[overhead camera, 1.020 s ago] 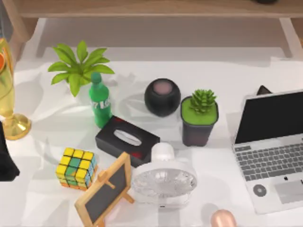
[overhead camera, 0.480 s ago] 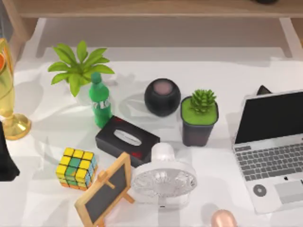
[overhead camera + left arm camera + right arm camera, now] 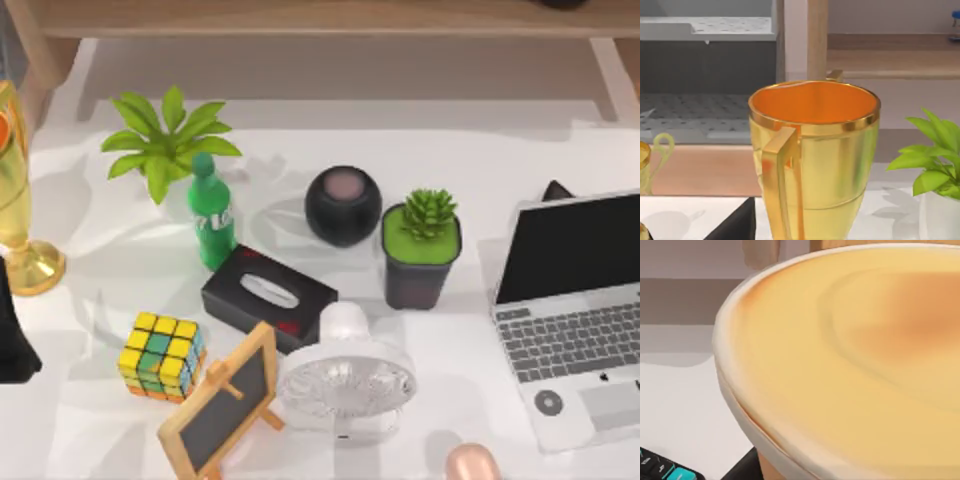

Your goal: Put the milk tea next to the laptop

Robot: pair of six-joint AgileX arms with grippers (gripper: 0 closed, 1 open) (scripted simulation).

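- The milk tea (image 3: 470, 463) is out of the top view, off to the right; a round, pinkish-tan thing is at the front edge of the desk (image 3: 470, 160), cut off by the bottom of the top view.
- In the right wrist view the cup's cream-rimmed, tan lid (image 3: 850, 365) is very close to the camera.
- Whether the right tool is open, closed or gripping cannot be told.
- The laptop (image 3: 575, 310) stands open at the right side of the desk, near the pinkish-tan thing but apart from it, with bare desk between them.
- A white fan (image 3: 345, 380) lies just left of the pinkish-tan thing.
- Behind the fan are a succulent in a dark pot (image 3: 421, 255), a black round speaker (image 3: 343, 205) and a black tissue box (image 3: 268, 297).
- Further left are a green bottle (image 3: 211, 215), a leafy plant (image 3: 168, 140), a colour cube (image 3: 162, 355) and a small chalkboard (image 3: 222, 400).
- A gold trophy cup (image 3: 20, 200) stands at the far left, and the left wrist view looks at it (image 3: 812, 160) from close by.
- The left arm (image 3: 12, 330) is a dark shape at the left edge. The state of the left tool cannot be told.
- Compared with the earlier frames, the laptop and everything else in the top view sit in the same places.
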